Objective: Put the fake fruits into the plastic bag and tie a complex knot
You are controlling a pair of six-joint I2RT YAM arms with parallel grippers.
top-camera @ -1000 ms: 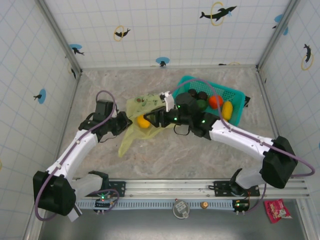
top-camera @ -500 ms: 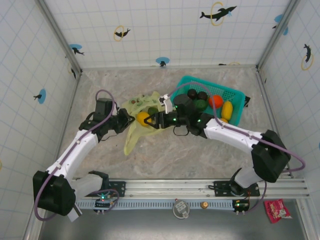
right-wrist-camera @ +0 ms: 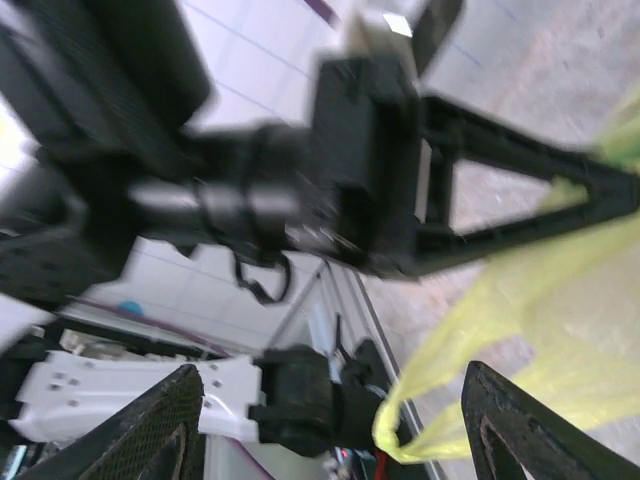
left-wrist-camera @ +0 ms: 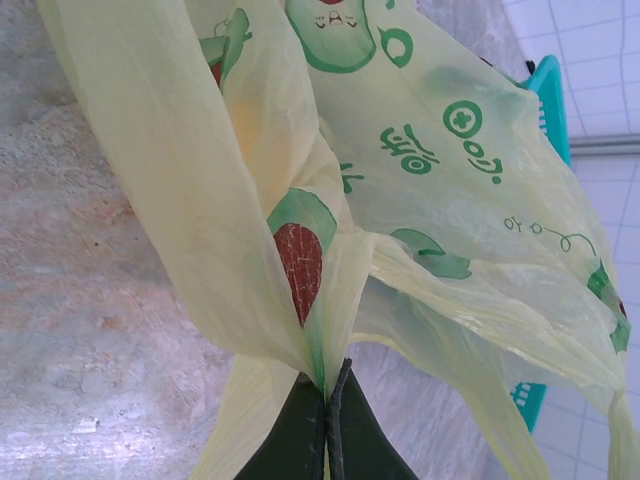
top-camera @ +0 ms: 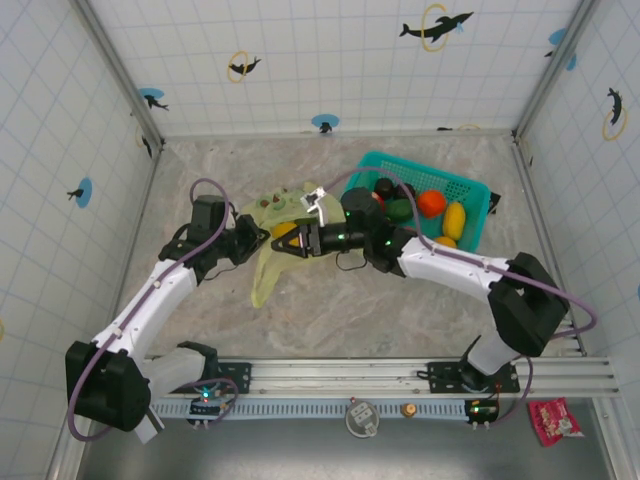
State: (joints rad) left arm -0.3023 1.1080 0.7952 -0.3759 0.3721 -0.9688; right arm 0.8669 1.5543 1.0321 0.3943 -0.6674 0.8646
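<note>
Right tool [top-camera: 281, 243] reached plastic bag [top-camera: 262, 276], orange fruit [top-camera: 284, 230] partly hidden.

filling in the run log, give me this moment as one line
left hand shut on plastic bag | right hand open at bag mouth | orange fruit at its tips | more fruits in teal basket

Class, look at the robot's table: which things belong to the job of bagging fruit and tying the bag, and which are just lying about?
In the job: plastic bag, pinched by the left gripper; orange fruit at the bag; red fruit, yellow fruit and green fruit in the teal basket.
Lying about: red packet; round disc.
</note>
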